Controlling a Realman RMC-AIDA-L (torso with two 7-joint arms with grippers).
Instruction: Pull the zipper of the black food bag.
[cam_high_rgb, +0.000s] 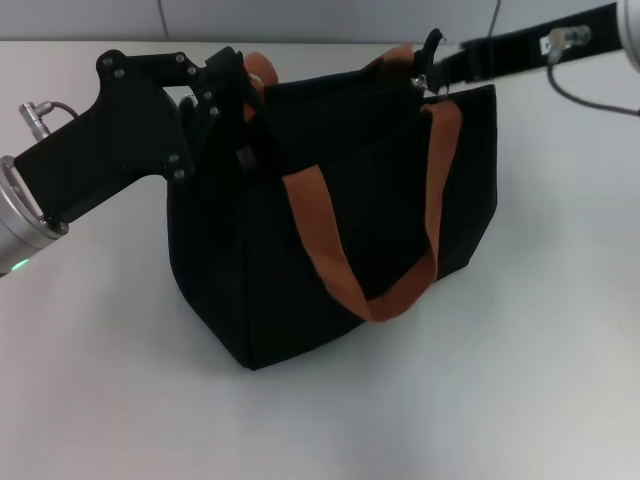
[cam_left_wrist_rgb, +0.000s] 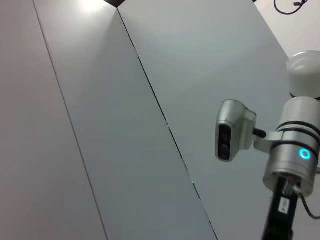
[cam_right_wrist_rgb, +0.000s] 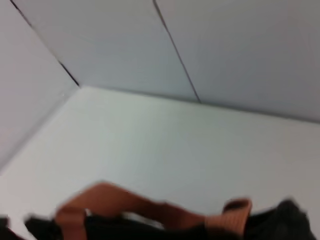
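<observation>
The black food bag (cam_high_rgb: 340, 220) stands in the middle of the white table, with two rust-orange strap handles (cam_high_rgb: 330, 250). My left gripper (cam_high_rgb: 228, 92) is at the bag's top left corner and is shut on the fabric edge there. My right gripper (cam_high_rgb: 432, 62) reaches in from the right and sits at the bag's top right corner, beside the far handle's end. The zipper pull is visible at the right gripper's tip. The right wrist view shows the far orange handle (cam_right_wrist_rgb: 125, 200) and the bag's top edge (cam_right_wrist_rgb: 280, 220).
The white table (cam_high_rgb: 520, 380) extends in front of the bag and to its right. A grey panelled wall (cam_high_rgb: 300, 18) stands behind. The left wrist view shows wall panels and my right arm's silver joint with a blue ring light (cam_left_wrist_rgb: 300, 150).
</observation>
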